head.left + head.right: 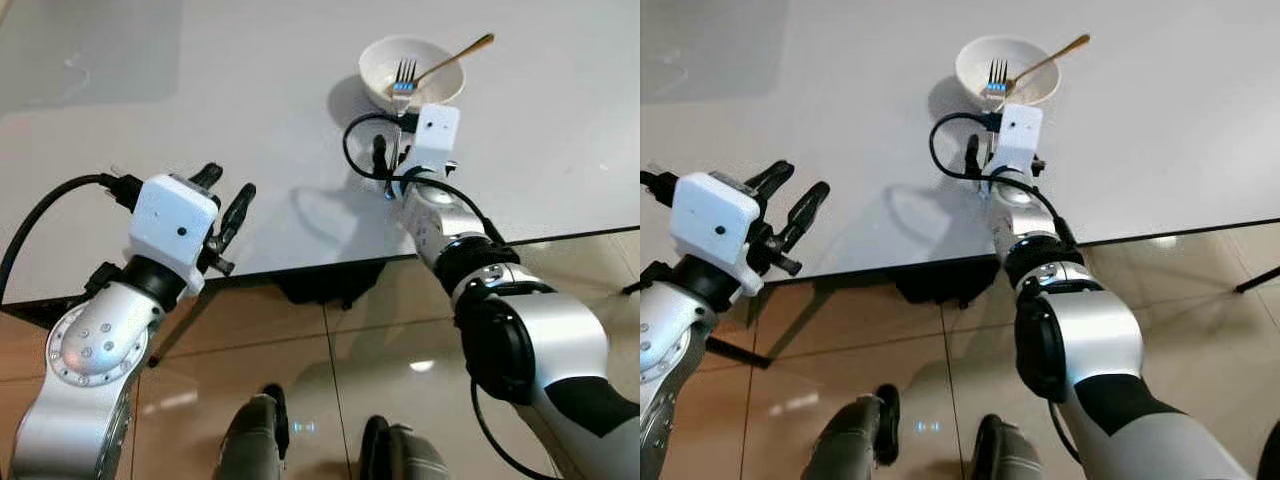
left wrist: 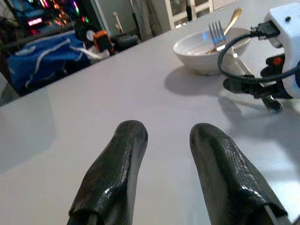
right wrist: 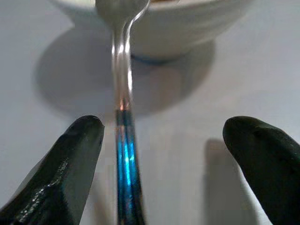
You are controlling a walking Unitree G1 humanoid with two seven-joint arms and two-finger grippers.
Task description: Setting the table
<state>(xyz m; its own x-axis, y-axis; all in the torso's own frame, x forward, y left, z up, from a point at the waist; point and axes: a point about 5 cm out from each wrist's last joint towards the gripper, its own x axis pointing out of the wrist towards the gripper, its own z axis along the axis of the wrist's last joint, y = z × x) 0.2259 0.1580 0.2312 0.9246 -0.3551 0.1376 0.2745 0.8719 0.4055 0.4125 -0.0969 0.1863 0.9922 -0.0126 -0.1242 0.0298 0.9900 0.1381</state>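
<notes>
A white bowl (image 1: pixel 385 62) stands on the grey table (image 1: pixel 250 90), far right of centre. A gold-handled utensil (image 1: pixel 455 58) lies in it, its handle sticking out over the far rim. A silver fork (image 1: pixel 404 78) leans on the near rim with its tines up and its handle running down to the table. My right gripper (image 3: pixel 164 129) is open just in front of the bowl. The fork's handle (image 3: pixel 123 93) passes between its fingers, closer to one finger (image 3: pixel 70 154), and touches neither. My left gripper (image 1: pixel 228 185) is open and empty above the table's front edge.
The table's dark front edge (image 1: pixel 330 268) runs across below both grippers, with glossy tiled floor (image 1: pixel 300 350) and my feet (image 1: pixel 265 430) beneath. A black cable (image 1: pixel 352 140) loops beside the right wrist. Beyond the table's far side are a blue bundle (image 2: pixel 47 61) and room clutter.
</notes>
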